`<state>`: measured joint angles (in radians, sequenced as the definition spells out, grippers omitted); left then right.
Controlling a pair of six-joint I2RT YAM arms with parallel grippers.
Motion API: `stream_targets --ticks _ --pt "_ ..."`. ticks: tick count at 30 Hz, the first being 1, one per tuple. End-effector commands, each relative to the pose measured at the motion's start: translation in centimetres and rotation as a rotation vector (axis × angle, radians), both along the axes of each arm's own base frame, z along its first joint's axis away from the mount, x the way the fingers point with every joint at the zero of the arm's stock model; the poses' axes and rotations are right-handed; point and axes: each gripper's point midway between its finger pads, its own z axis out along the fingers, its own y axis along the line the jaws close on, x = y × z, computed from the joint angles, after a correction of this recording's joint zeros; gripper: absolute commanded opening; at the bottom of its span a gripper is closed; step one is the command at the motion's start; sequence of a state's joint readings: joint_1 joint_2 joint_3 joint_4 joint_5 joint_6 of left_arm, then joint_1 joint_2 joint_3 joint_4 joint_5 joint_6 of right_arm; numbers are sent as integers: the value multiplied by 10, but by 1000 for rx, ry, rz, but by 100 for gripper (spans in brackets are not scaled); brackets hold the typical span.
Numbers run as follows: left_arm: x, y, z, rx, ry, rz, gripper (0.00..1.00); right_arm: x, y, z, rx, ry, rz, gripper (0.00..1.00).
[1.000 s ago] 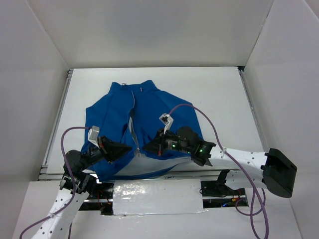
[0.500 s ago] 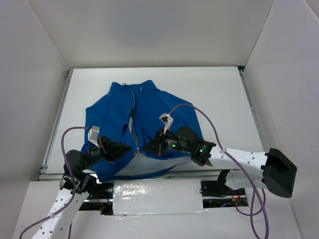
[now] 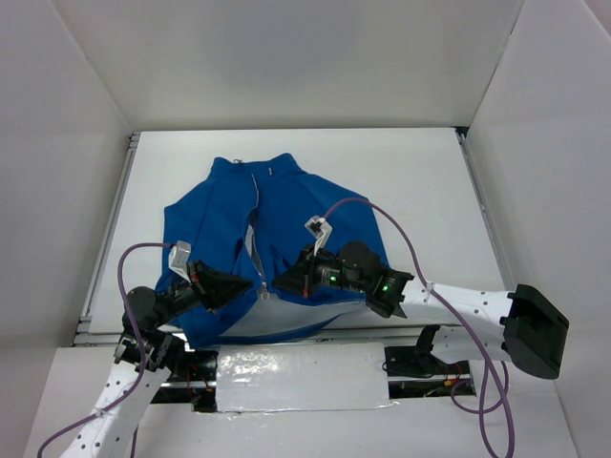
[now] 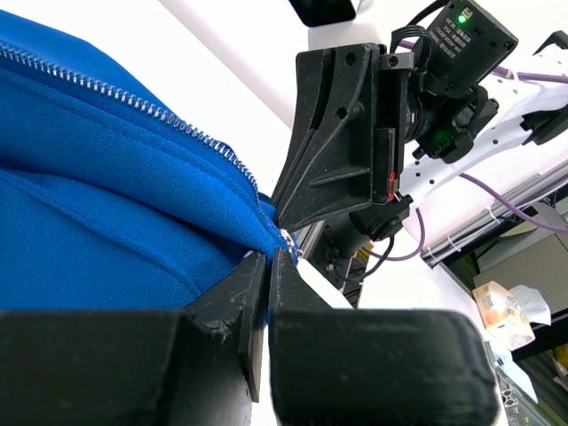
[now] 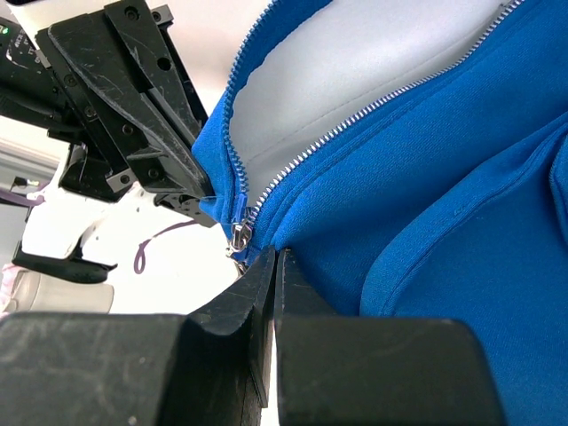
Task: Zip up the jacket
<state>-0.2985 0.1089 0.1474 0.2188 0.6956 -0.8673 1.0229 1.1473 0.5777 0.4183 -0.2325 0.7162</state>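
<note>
Blue fleece covers the middle of the white table (image 3: 410, 181). The jacket (image 3: 296, 210) lies flat on its back, collar (image 3: 256, 170) away from you and hem towards the arm bases, and both arms meet at that hem.

The left gripper (image 4: 268, 266) has its jaws pressed together on the hem corner at the very foot of the zipper (image 3: 251, 239). The right gripper (image 5: 271, 262) faces it, jaws likewise closed tight just under the slider (image 5: 238, 232). You cannot tell from these views whether it has the pull tab or only the fabric beside it.

Above the slider the two rows of teeth spread apart and the pale lining (image 5: 355, 62) shows between them, so by the look of it the zip is barely begun.

To do this step well:
- Treat your left grip as the anchor. Hold the hem down and pull gently towards the bases so the tape is taut.
- Make sure your right grip is on the pull, then draw it straight along the teeth towards the collar, low and slow, with no sideways drag.
- If fleece bunches ahead of the slider, ease off before the teeth jam.
</note>
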Motion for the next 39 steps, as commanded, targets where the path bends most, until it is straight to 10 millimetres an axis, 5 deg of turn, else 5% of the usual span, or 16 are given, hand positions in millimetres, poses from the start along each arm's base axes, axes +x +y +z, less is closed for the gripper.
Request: stream_targets --ticks 1,39 --pt "-3 0 13 -10 -69 -4 0 4 6 52 133 -76 4 0" --pt "0 2 12 -6 -75 13 0 20 14 26 -35 22 -88 0"
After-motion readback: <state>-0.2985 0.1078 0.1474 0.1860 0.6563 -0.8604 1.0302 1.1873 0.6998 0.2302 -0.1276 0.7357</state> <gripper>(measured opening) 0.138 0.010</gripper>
